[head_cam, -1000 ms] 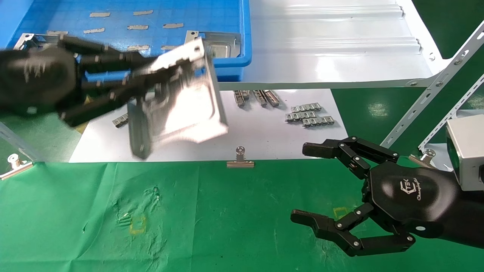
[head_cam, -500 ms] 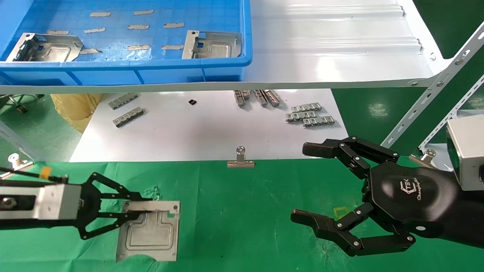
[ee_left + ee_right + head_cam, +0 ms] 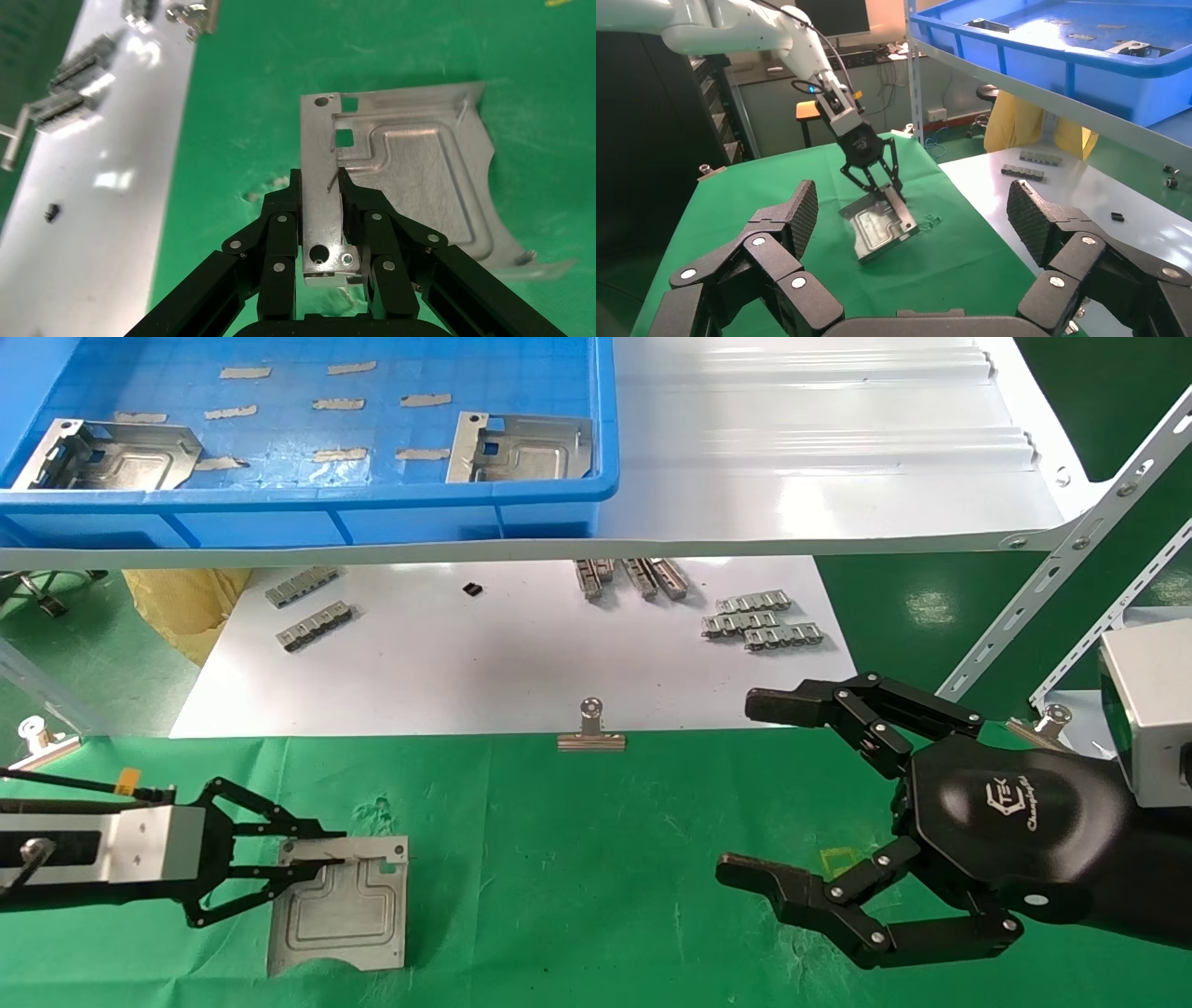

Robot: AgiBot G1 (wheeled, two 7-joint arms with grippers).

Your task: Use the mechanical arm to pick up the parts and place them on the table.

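My left gripper (image 3: 321, 852) is shut on the folded rim of a silvery bracket (image 3: 340, 915), low at the front left of the green cloth table (image 3: 577, 859). In the left wrist view the fingertips (image 3: 295, 184) clamp the rim from both sides, with the gripper (image 3: 320, 184) over the bracket (image 3: 415, 175). In the right wrist view the bracket (image 3: 877, 228) is tilted, its free edge down at the cloth. The black right hand (image 3: 745, 789) hovers open and empty over the cloth at the right. Two more brackets (image 3: 112, 453) (image 3: 521, 447) lie in the blue crate (image 3: 372, 514).
The crate stands on a white shelf (image 3: 819, 477) above a glossy white sheet (image 3: 512, 654) with grey chain-like strips (image 3: 764, 621). A binder clip (image 3: 591, 728) sits at the sheet's front edge. Slanted perforated struts (image 3: 1071, 551) rise at the right.
My left gripper carried the bracket from in front of the crate down to the front left of the cloth, then shifted it a little leftward. The right hand has not moved.
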